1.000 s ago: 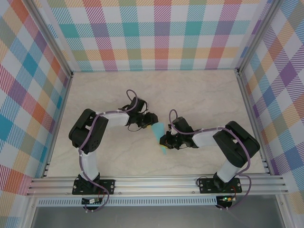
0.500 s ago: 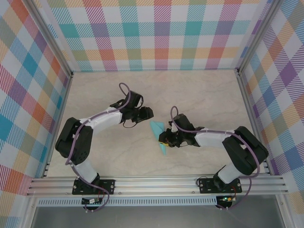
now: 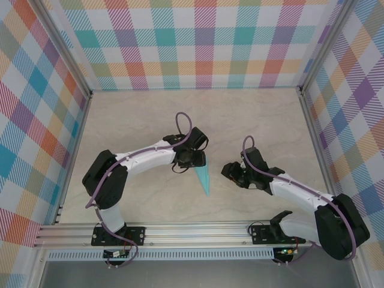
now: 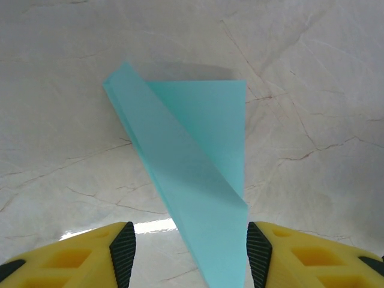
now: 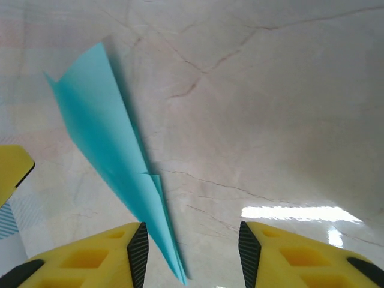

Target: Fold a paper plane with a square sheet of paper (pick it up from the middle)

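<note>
Though L claw [image 3: 193,159] hides paper plane [image 3: 204,180] tail, it & R claw [image 5: 189,249] released

Bright even light; glare streaks on table [image 5: 294,213] in wrist views; faint shadow behind paper plane [image 4: 198,180].

Robotics laboratory test cell. Checked panels [image 3: 198,42] on aluminium framing [image 3: 310,126] enclose a marble-patterned table [image 3: 252,114]; an extruded rail [image 3: 198,231] runs along its near edge.

Plain turquoise-cyan paper plane [image 3: 204,179]; cream surface [image 3: 138,120] with thin brown marble veins; pastel plaid walls [image 3: 204,42]. Left hand [image 4: 191,255] and right hand [image 5: 189,255]: yellow fingers [image 4: 312,258], black pads [image 4: 123,252].
</note>
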### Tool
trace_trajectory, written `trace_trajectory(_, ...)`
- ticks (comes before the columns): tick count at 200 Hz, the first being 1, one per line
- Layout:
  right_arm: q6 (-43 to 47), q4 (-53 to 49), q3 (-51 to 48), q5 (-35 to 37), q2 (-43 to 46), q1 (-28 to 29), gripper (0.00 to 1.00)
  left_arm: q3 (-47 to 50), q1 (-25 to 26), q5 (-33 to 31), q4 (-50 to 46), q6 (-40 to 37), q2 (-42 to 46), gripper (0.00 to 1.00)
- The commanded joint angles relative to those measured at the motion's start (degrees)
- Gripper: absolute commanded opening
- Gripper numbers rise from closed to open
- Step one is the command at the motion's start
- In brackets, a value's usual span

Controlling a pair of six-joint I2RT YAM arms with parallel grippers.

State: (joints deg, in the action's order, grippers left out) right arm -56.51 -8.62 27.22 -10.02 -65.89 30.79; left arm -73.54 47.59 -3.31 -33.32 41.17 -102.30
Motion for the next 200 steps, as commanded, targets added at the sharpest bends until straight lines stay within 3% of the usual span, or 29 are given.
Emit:
trace_trajectory(1, 0.91, -0.97, -0.31, -0.52, 0.67, -0.29, 0.48, -2.76, 1.00, -2.65, -4.14, 1.43, -2.11, 0.56)
trace_trajectory(122, 3.60, 1.35, 0.78, -4.99, -2.90, -0.27, 0.51, -6.84, 1.22, 0.67, -4.67, 0.81, -7.29, 0.55)
trace_trajectory(200, 5.10, 2.54, 3.17, -7.55, -6.42, -0.29, 0.51, -4.63, 1.19, -1.17, -5.10, 0.29, -4.62, 0.36)
